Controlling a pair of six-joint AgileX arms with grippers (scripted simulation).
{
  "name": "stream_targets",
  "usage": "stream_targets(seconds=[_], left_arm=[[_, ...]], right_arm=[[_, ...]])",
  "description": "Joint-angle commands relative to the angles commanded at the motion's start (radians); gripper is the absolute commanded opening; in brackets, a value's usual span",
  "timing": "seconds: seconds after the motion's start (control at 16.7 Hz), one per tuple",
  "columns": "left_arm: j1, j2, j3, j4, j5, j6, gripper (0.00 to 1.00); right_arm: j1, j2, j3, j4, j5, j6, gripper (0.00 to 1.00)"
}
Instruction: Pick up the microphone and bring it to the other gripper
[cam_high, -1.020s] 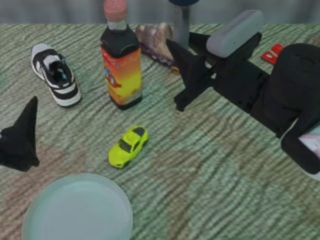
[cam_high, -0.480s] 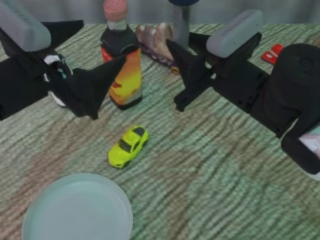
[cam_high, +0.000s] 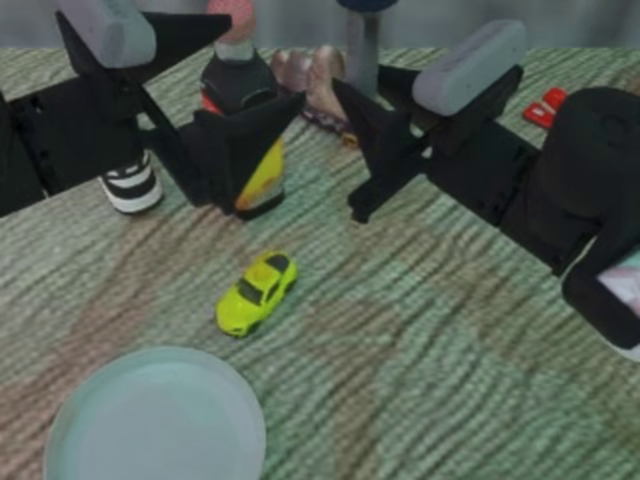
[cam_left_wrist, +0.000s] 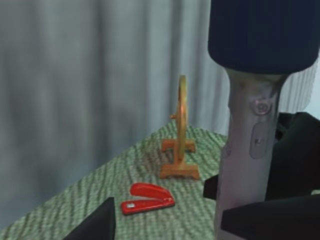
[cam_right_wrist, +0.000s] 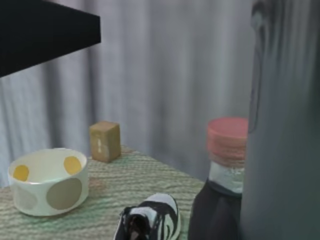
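Left gripper (cam_high: 262, 62), black, two-fingered: fingers spread wide, holding nothing, raised over the back-left of the table and pointing at the microphone.

Small microphone (cam_left_wrist: 247, 150) with navy foam head and grey metal handle: upright in the air at back centre. Probably light and stiff; the smooth handle could slip and the foam gives, so grip mid-handle.

Right gripper (cam_high: 362, 78), black: fingers closed on the lower handle.

Top view cuts off the head. Cannot tell whether the left fingers already straddle the handle.
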Motion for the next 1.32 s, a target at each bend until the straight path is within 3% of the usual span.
stream_targets(seconds=[0.3,0.78,1.08,1.32], left_arm=[[-0.021,0.037,0.032,0.010,-0.022,-0.001,1.00],[-0.186,0.337,0.262,0.080,-0.180,-0.006,1.00],[-0.193,0.347,0.271,0.083,-0.188,-0.007,1.00],[-0.193,0.347,0.271,0.083,-0.188,-0.007,0.70]], right_arm=[[0.000,0.000,0.000,0.000,0.000,0.000,0.00],[0.000,0.000,0.000,0.000,0.000,0.000,0.00],[0.000,0.000,0.000,0.000,0.000,0.000,0.00],[0.000,0.000,0.000,0.000,0.000,0.000,0.00]])
